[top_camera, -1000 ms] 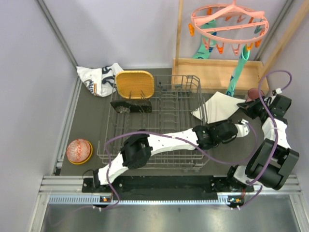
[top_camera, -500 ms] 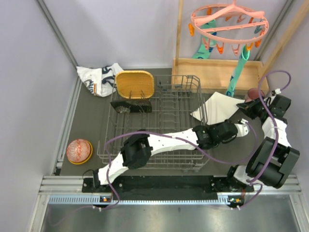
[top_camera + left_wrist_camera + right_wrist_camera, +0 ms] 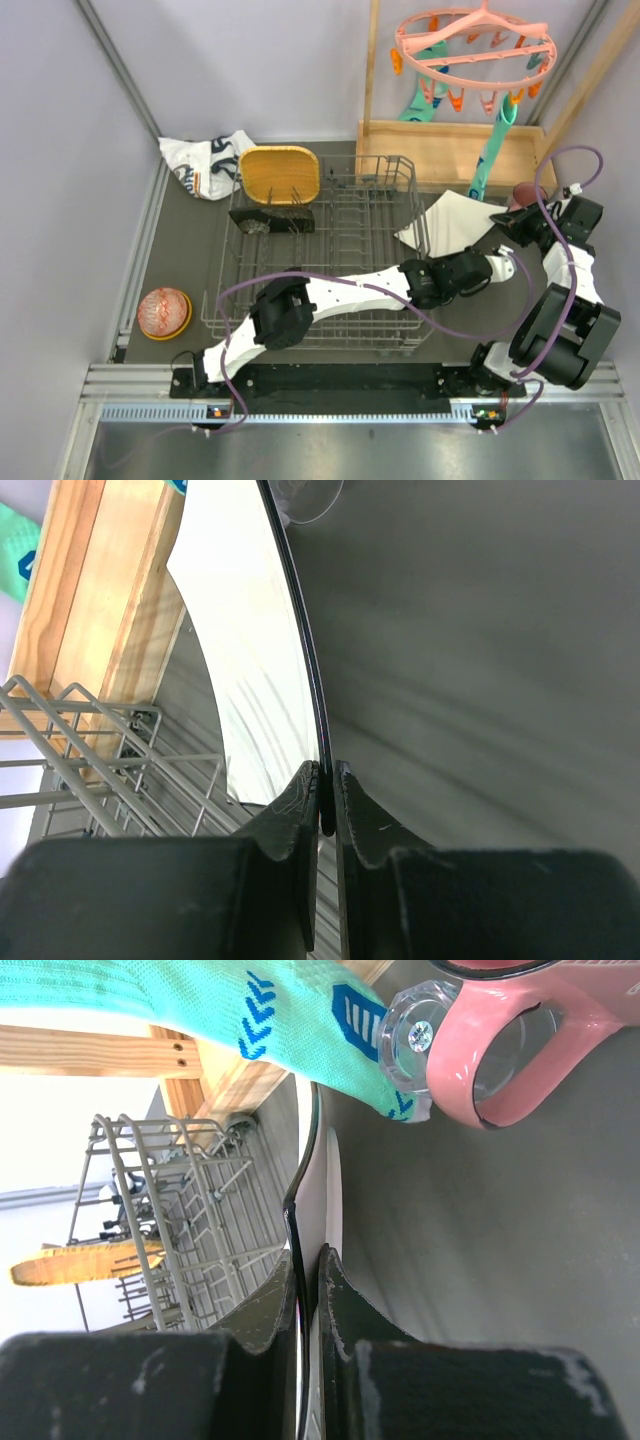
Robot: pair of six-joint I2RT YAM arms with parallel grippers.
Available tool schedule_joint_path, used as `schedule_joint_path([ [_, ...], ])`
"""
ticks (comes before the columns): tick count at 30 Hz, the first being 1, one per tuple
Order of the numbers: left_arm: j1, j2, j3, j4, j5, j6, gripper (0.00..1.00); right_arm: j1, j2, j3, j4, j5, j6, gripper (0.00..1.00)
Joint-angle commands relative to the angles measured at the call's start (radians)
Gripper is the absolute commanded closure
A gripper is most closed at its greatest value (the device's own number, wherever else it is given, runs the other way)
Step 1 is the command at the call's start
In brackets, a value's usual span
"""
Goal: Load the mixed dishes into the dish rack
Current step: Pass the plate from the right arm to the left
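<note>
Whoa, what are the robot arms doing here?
Both arms are holding one pale plate by its rim, just right of the dish rack. The left gripper and right gripper each have their jaws shut on its edge. A yellow plate and a black plate already sit in the rack.

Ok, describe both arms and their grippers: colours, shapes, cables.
The left arm and right arm have white rounded links joined by bulky black joints, each trailed by a loose purple cable. The left gripper and right gripper each have two black wedge-shaped fingers; the right's look scuffed.
</note>
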Motion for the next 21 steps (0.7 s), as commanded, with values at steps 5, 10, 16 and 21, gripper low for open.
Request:
schedule_joint_path([
  [5, 0.006, 0.022, 0.004, 0.026, 0.028, -0.007, 1.00, -0.006, 0.005, 0.091, 0.089, -0.155, 0.094, 1.00],
  [10, 0.006, 0.017, 0.004, 0.029, 0.029, -0.002, 1.00, -0.006, 0.023, 0.094, 0.070, -0.146, 0.086, 1.00],
  [16, 0.007, -0.001, -0.005, 0.037, 0.039, -0.002, 1.00, -0.006, 0.034, 0.116, 0.026, -0.132, 0.059, 1.00],
  [21, 0.006, -0.002, -0.012, 0.037, 0.060, -0.011, 1.00, -0.006, 0.037, 0.125, 0.003, -0.127, 0.048, 1.00],
])
